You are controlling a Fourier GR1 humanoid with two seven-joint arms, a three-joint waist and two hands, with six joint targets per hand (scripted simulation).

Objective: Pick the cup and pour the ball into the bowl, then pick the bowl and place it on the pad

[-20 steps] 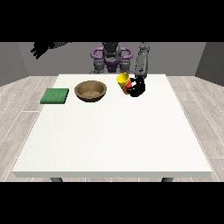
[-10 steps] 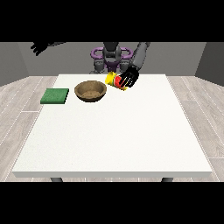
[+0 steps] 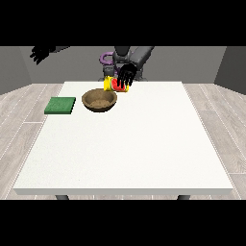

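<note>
A: Item, cup (image 3: 114,84): upper centre, tipped sideways above the bowl (image 3: 99,101) rim; fingers of the hand at the view's right (image 3: 126,77) curl round it.

B: Handling: likely light, rigid; hold by the sidewall. Pad (image 3: 60,105): left, on the tabletop (image 3: 129,144).

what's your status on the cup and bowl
Hand at view's right shut on cup, tipped beside bowl. Other hand raised, clear. Pad unobstructed.

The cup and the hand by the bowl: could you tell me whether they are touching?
Touching. The front view shows the hand with its black fingers curled over the tipped cup, held up off the table just behind the bowl.
</note>
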